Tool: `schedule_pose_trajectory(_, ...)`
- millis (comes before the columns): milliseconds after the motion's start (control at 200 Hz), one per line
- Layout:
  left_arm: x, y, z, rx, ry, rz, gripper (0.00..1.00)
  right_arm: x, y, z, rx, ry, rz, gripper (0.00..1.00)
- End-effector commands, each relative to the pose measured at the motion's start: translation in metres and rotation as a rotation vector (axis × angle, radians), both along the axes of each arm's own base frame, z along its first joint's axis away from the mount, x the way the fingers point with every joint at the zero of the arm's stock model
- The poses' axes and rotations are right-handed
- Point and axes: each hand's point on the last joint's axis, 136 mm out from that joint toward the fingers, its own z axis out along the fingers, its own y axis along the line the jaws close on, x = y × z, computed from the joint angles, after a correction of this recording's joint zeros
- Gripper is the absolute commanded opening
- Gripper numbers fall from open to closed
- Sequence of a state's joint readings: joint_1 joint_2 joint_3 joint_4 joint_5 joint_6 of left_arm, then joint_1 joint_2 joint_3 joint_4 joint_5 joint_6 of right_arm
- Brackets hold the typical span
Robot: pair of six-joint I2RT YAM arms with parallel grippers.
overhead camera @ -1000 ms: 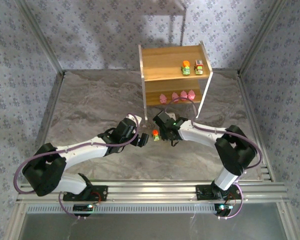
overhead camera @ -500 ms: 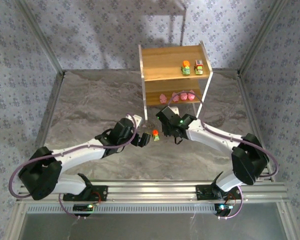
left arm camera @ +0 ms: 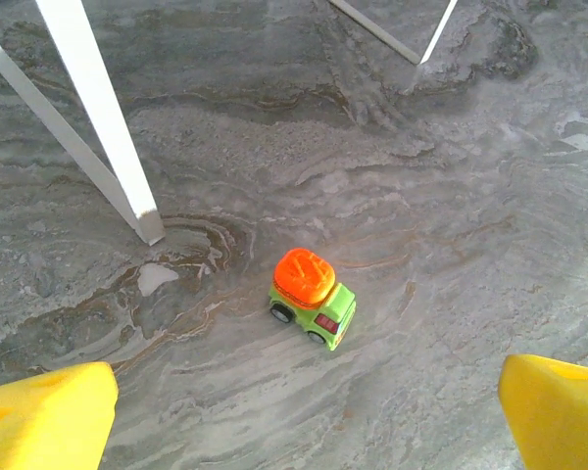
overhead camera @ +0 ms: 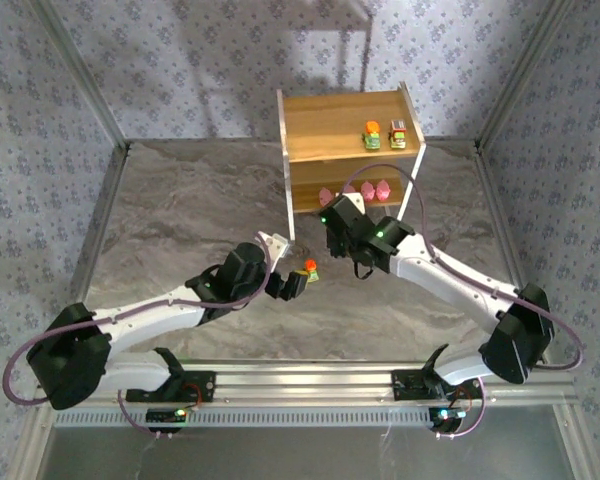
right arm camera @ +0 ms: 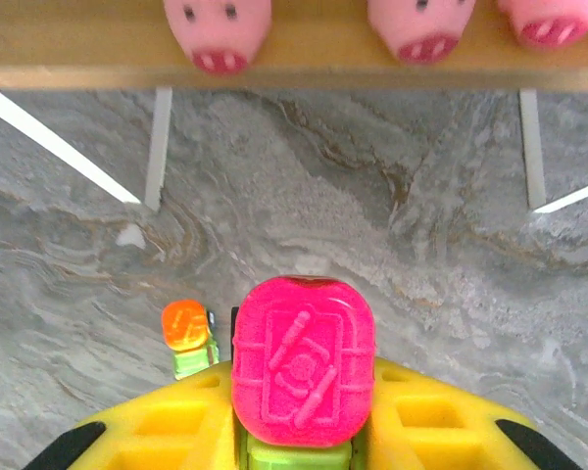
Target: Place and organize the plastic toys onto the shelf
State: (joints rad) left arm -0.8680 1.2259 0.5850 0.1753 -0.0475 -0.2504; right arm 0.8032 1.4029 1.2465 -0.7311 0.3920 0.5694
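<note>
- Shelf (overhead camera: 345, 125): two tiers of smooth light-brown wood with thin white side panels and legs. It stands at the far side of the table (overhead camera: 180, 210), whose top is matte grey and marbled.
- Upper tier: two blocky cars (overhead camera: 372, 135) with green bases, side by side near the right end.
- Lower tier: pink pigs (right arm camera: 219, 24), rounded plastic, in a row with snouts at the front edge.
- Orange-topped car (left arm camera: 313, 297): boxy lime body with a ribbed domed top. It sits on the table near the shelf's front left leg.
- Left gripper (left arm camera: 309, 416): yellow fingers spread wide, with that car on the table ahead of them.
- Right gripper (right arm camera: 299, 431): pinching the magenta-topped car (right arm camera: 302, 372), which has an embossed rounded-square top and a lime base. It is held in front of the lower tier.
</note>
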Motion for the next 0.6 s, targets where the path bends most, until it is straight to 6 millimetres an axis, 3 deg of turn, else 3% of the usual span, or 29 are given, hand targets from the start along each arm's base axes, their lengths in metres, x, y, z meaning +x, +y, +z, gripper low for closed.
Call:
schedule_pose_trajectory(0,-0.003,-0.006,0.014,-0.037,-0.044,-0.034,1.00,0.000,-0.006,0.036,-0.015,-0.064,0.009,0.30)
schedule_pose_trajectory(225,-0.004,-0.007,0.015,-0.034,-0.048,-0.037,1.00,0.005,-0.005,0.077,-0.002,-0.128,0.028,0.30)
schedule_pose_trajectory(595,-0.005,-0.008,0.016,-0.037,-0.056,-0.044,1.00,0.015,-0.004,0.126,0.019,-0.223,0.036,0.30)
